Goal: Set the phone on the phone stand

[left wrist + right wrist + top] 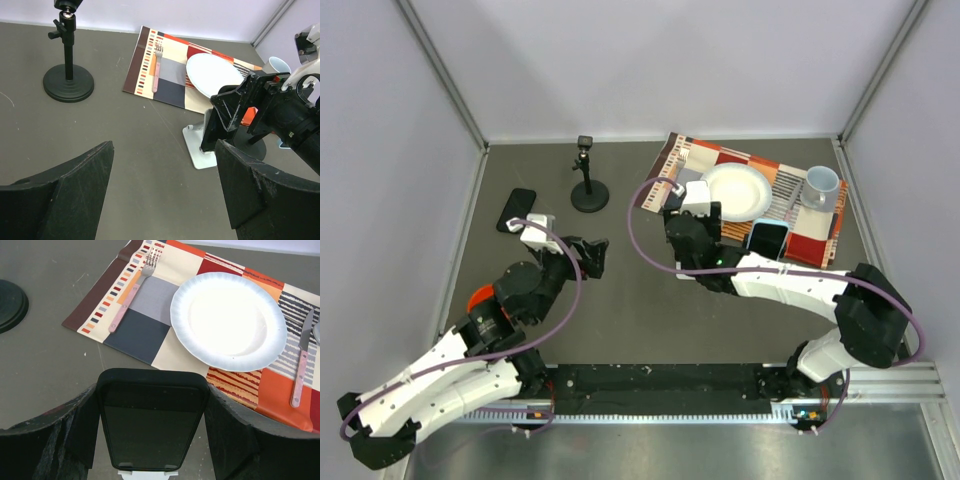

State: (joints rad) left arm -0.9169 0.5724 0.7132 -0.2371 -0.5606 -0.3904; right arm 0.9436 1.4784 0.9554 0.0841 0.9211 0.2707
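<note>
Both right fingers (235,440) are closed against the long edges of the phone (152,425), which is held upright between them, its dark face turned toward the wrist camera. Its lower edge is seen at the white lip of the phone stand (147,473), directly below the fingertips; whether it is fully seated cannot be told. Beyond these fingers a white plate (230,320) and a fork (131,292) are laid on a patterned placemat (142,335). The left fingers (70,190) are spread wide with nothing between them; a black pole on a round base (68,82) is seen ahead of them to the left
</note>
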